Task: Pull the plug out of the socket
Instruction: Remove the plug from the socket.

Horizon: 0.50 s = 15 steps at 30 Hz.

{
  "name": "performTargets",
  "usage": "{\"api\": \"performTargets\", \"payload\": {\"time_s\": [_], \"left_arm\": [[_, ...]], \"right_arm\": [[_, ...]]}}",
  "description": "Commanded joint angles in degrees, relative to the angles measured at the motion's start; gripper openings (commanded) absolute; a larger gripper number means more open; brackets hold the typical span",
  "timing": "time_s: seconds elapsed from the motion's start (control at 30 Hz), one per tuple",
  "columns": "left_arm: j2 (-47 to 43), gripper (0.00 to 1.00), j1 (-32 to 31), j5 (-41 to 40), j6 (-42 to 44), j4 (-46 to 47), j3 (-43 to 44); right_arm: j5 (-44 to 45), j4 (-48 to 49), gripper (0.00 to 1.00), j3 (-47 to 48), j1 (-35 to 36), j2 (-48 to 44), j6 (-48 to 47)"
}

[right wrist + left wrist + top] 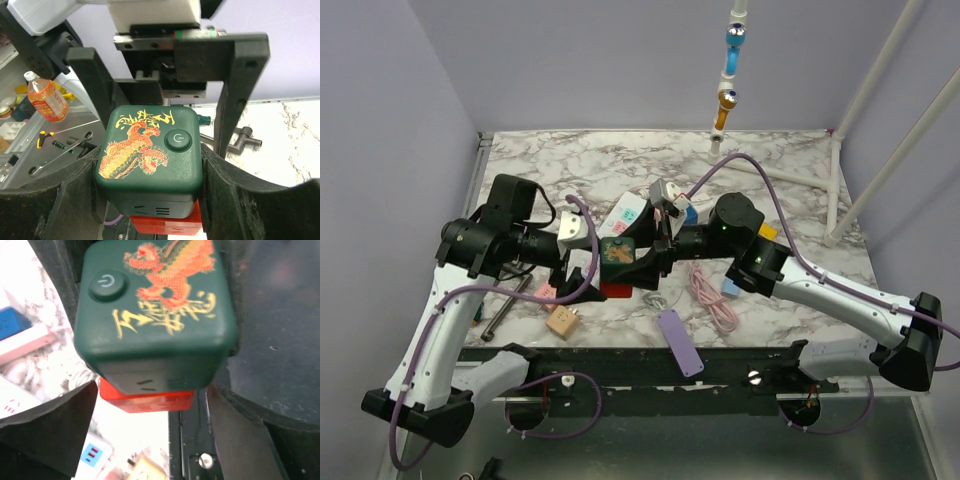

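While my right gripper (150,192) clamps the green socket cube (150,155), the red plug (167,226) sits under that cube; my left gripper (150,412) is wide open.

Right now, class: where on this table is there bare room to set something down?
Bare: the far marble strip along the back wall, across to the white pipe frame. Crowded: the middle, around the green socket cube, pink cable and purple bar.
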Motion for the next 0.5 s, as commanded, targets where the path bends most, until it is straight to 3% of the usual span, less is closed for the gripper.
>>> {"api": "performTargets", "payload": {"time_s": [0.0,0.17,0.47], "left_arm": [[-8.2,0.98,-0.1,1.7,-9.5,13.8,-5.3],[-14.4,0.99,-0.1,2.7,-13.6,20.9,-11.2],[-16.5,0.99,-0.1,4.5,-17.6,25.9,-16.6]], "right_arm": [[2.8,0.8,0.01,-0.5,0.4,-2.4,0.1],[2.4,3.2,0.01,-1.6,0.4,-2.9,1.1],[0.2,6.2,0.01,-1.0,0.4,-2.2,3.3]]}}
